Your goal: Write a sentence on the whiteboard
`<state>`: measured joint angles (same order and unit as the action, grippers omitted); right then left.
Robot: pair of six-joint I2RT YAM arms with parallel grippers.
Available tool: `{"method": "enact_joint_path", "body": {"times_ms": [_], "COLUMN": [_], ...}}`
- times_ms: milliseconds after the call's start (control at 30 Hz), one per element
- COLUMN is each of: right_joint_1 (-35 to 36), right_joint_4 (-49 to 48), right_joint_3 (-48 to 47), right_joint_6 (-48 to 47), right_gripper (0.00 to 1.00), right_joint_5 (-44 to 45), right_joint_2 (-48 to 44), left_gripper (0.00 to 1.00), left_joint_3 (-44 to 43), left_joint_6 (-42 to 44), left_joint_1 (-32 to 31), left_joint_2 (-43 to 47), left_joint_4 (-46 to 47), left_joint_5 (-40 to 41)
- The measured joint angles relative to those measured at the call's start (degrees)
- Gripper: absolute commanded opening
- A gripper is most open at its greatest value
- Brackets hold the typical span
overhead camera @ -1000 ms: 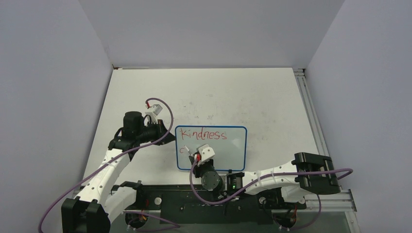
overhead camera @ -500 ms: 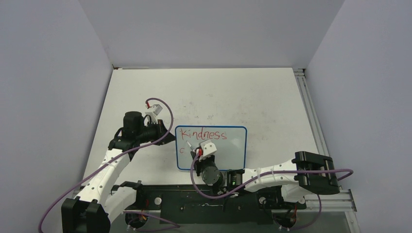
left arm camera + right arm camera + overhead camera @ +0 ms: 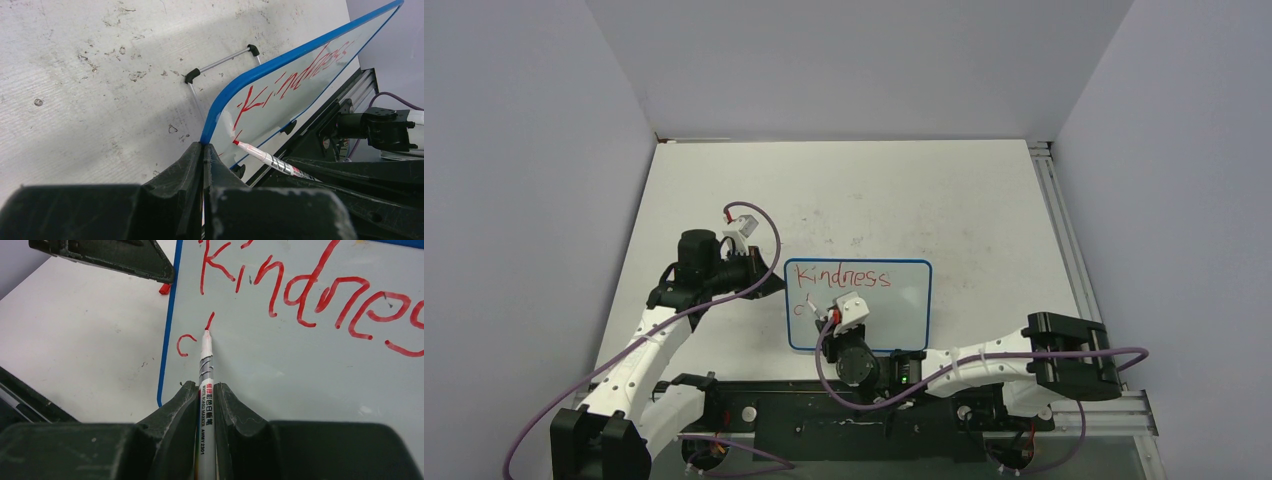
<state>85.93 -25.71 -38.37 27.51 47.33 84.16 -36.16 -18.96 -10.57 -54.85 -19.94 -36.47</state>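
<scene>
The whiteboard [image 3: 902, 312], blue-framed, stands propped up on the table near the arm bases with "Kindness" in red on its top line. Below that are a small "c" [image 3: 186, 342] and a short stroke. My left gripper [image 3: 203, 146] is shut on the board's blue frame [image 3: 216, 112] at its left edge and appears in the top view as my left gripper [image 3: 771, 272]. My right gripper [image 3: 206, 388] is shut on a red whiteboard marker [image 3: 205, 370], whose tip touches the board right of the "c". From above, my right gripper [image 3: 828, 318] hangs over the board's lower left part. The marker [image 3: 272, 160] also shows in the left wrist view.
A small red piece [image 3: 164, 288] lies on the table just off the board's left edge. A thin metal bar with black ends [image 3: 222, 62] is part of the stand under the board. An aluminium rail [image 3: 1064, 240] runs along the table's right side.
My right gripper has shifted slightly down with the marker. The left gripper and the board have not moved.
</scene>
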Motion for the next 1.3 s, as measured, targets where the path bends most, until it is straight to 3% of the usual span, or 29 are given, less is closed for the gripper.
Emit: {"method": "enact_joint_path", "body": {"times_ms": [567, 1300], "right_joint_1": [3.06, 2.89], "right_joint_4": [3.5, 1.73], "right_joint_3": [0.52, 0.52], "right_joint_6": [5.11, 3.17], "right_gripper": [0.05, 0.05], "right_joint_5": [-1.68, 0.55], "right_joint_2": [2.75, 2.73], "left_gripper": [0.0, 0.0], "left_joint_3": [0.0, 0.0], "left_joint_6": [0.0, 0.0], "left_joint_1": [-0.07, -0.15], "left_joint_2": [0.0, 0.0], "left_joint_4": [-0.02, -0.02], "left_joint_5": [0.07, 0.26]}}
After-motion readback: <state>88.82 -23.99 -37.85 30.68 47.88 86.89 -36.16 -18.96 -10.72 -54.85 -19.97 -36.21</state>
